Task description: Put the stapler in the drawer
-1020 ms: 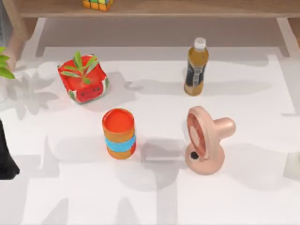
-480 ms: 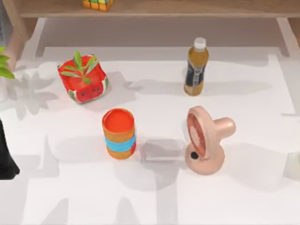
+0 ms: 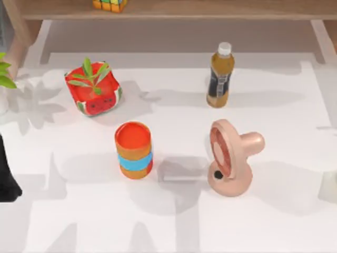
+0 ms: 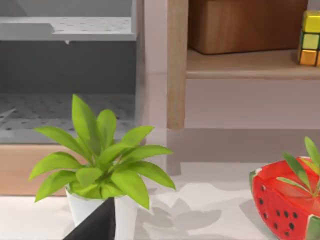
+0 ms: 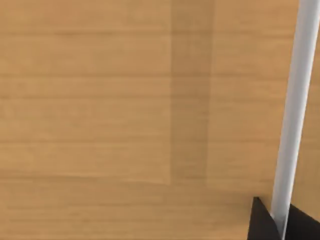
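The stapler (image 3: 183, 169) is a slim light-grey bar lying flat on the white table, between the orange cup and the pink fan. No gripper is near it. In the right wrist view, my right gripper (image 5: 279, 221) sits against the drawer's wooden front (image 5: 125, 125). Its black fingertips (image 5: 260, 222) press on both sides of the pale grey handle bar (image 5: 295, 100). My left arm (image 3: 6, 179) rests at the table's left edge. One dark finger (image 4: 97, 225) of it shows in front of a potted plant.
An orange cup with a blue band (image 3: 134, 150), a pink fan (image 3: 229, 158), a brown bottle (image 3: 219, 76) and a watermelon planter (image 3: 93, 89) stand around the stapler. A wooden shelf (image 3: 210, 10) with a colour cube (image 3: 109, 4) runs along the back. A leafy potted plant (image 4: 100, 165) stands at the far left.
A pale patch at the table's right edge has shifted slightly. The stapler and the left arm have not moved.
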